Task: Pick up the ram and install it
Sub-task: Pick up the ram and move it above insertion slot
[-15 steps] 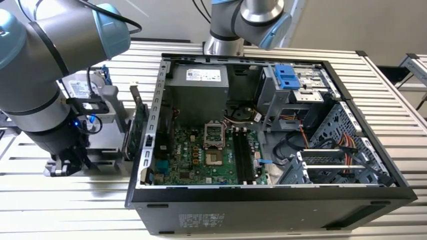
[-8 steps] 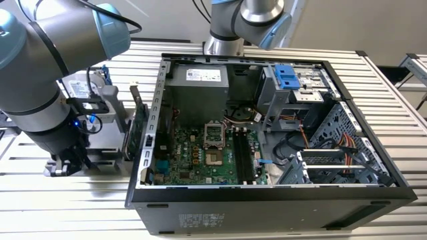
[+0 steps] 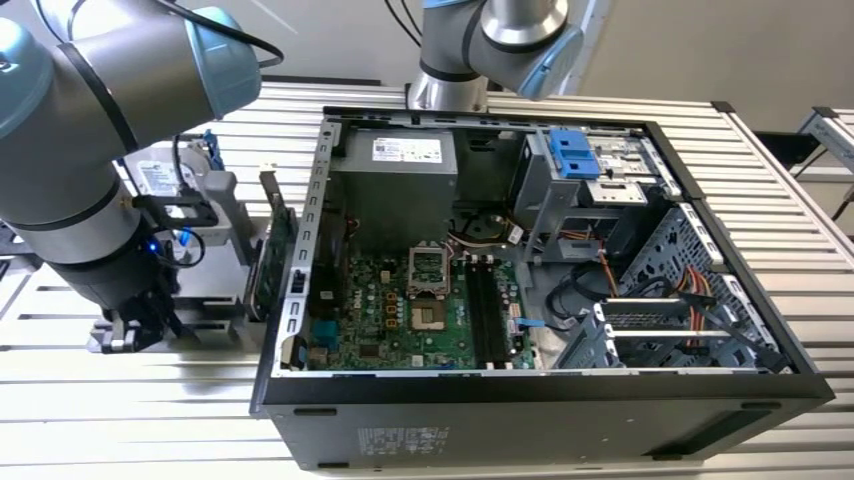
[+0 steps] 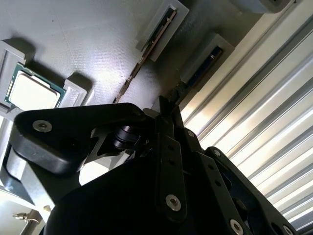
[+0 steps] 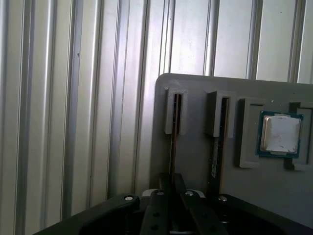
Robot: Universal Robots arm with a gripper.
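Item: the ram [image 5: 172,147]. It stands on edge in the slot nearest the border of the grey tray [image 5: 195,161]. It remains seated and has not been lifted.

Handling, as judged: light, thin and rigid, but brittle if bent. The chips and contact edge should not be pinched. The best hold is across the two flat faces near the upper edge, with a straight pull out of the slot.

Position relative to the claw [image 5: 172,177]: in both wrist views the claw sits directly over the stick, straddling it, with one finger on each face. The gap is drawn in to the stick's thickness, so the claw appears closed on it.

Surroundings: a second stick [image 5: 221,147] stands in the neighbouring slot, just beside the first. A processor [image 5: 279,133] lies beyond that. The tray rests on the ribbed bench [image 5: 73,98], beside the open computer case [image 3: 534,400].
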